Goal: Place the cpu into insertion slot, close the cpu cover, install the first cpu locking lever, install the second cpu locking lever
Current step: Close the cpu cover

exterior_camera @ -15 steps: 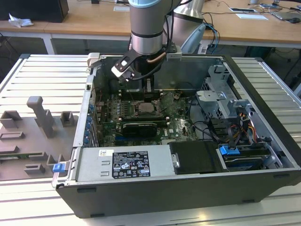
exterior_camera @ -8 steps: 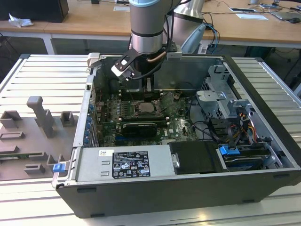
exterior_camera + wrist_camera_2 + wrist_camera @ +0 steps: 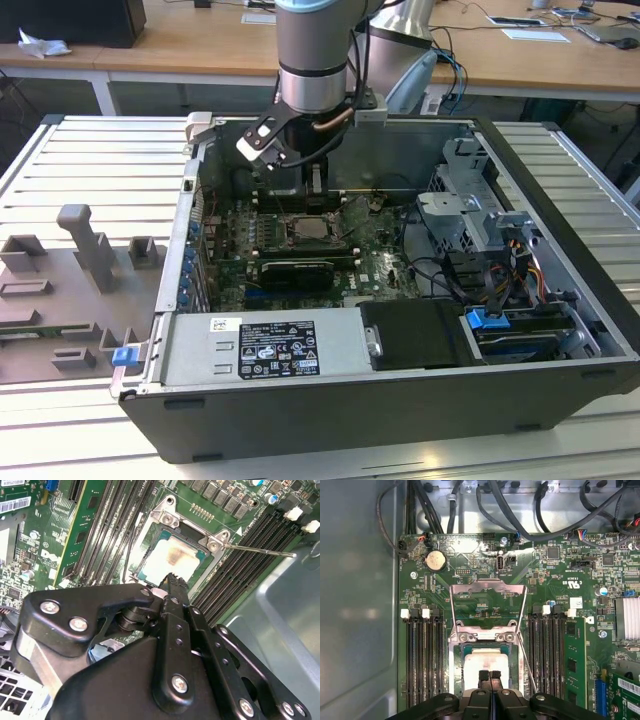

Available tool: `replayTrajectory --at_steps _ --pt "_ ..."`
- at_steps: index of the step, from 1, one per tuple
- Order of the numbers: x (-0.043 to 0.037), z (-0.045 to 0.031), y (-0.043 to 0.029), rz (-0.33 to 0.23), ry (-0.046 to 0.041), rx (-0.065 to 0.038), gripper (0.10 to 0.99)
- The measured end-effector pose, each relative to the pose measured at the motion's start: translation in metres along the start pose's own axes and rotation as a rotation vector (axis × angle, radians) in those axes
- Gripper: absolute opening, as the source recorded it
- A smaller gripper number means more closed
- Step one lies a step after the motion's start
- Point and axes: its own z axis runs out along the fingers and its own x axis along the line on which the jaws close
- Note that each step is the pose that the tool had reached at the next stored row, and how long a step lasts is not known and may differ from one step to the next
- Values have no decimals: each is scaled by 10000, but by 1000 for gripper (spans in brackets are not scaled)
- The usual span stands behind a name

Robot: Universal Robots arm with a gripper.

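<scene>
Green, silver and black were what you saw.
Your cpu (image 3: 172, 560) was pale silver with a tan smudge at its centre; the motherboard (image 3: 555, 580) was green, the cpu cover (image 3: 487, 586) bare silvery metal, the memory slots (image 3: 422, 655) black with white end clips, and your gripper (image 3: 489, 675) matte black with silver screw heads.

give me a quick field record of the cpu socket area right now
cpu: seated in the insertion slot, pale top showing
cpu cover: open, folded back away from the slot
locking lever: thin rod, unlatched, sticking out beside the slot
gripper: shut, holding nothing, tips over the cpu; contact cannot be told
setting: green motherboard inside an open computer case
</scene>
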Motion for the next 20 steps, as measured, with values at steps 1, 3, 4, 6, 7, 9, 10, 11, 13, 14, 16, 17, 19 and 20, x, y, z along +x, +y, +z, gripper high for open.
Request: replayTrajectory --at_steps 1,3,4,6,7,9,10,11,13,14,16,17,19,20 --pt "0 -2 0 -1 -1 0 106" --pt "0 -4 0 0 0 0 106" --pt "0 -6 0 0 0 0 106" --pt "0 -11 1 0 -1 1 106" --pt "0 -12 1 0 0 0 106" --pt "0 -15 1 0 0 0 106" --pt "0 -17 1 0 -1 1 106" --pt "0 -18 1 0 -1 0 106" --pt "0 -21 1 0 0 0 106" --pt "0 -23 2 0 -1 1 106" --pt "0 -29 2 0 -3 2 106" --pt "0 -33 2 -1 -4 2 106" --pt "0 -40 3 0 -1 1 106" --pt "0 -44 3 0 -1 1 106"
